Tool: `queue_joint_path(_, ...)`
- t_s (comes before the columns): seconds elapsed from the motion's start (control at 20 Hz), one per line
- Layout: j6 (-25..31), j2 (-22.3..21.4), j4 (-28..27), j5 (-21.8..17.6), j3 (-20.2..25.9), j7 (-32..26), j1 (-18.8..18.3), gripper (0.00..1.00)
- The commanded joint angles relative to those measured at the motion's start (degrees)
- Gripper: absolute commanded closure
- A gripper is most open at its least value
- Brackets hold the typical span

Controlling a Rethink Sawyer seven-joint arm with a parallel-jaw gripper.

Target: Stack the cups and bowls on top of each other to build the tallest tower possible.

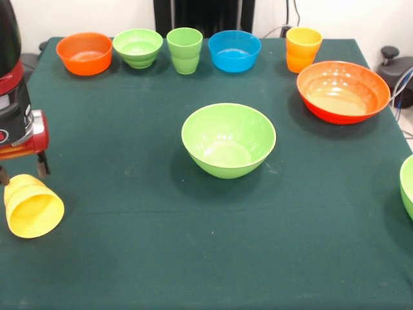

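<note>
Glossy stepped yellow cup point(32, 206), tilted, round-mouthed

A laboratory or robot test cell is indicated. A table point(193, 258) draped in plain dark green cloth is set against a bare white wall point(84, 16). Loose cables point(403, 87) are seen at the right edge, and a red and black robot arm point(16, 97) is mounted beside the table.
</note>
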Motion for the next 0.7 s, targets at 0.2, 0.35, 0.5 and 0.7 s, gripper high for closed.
queue_joint_path(0.2,-4.4,-2.2,6.1,-5.4,11.9,-8.8,0.4,0.00)
queue_joint_path(0.35,-5.8,-2.9,7.4,-6.5,13.2,-10.3,-0.2,0.00)
queue_joint_path(0.5,-7.0,-3.2,7.9,-7.6,14.2,-10.7,-0.8,0.00)
queue_joint_path(0.7,-7.8,-3.3,8.0,-8.8,15.3,-11.0,-1.4,0.00)
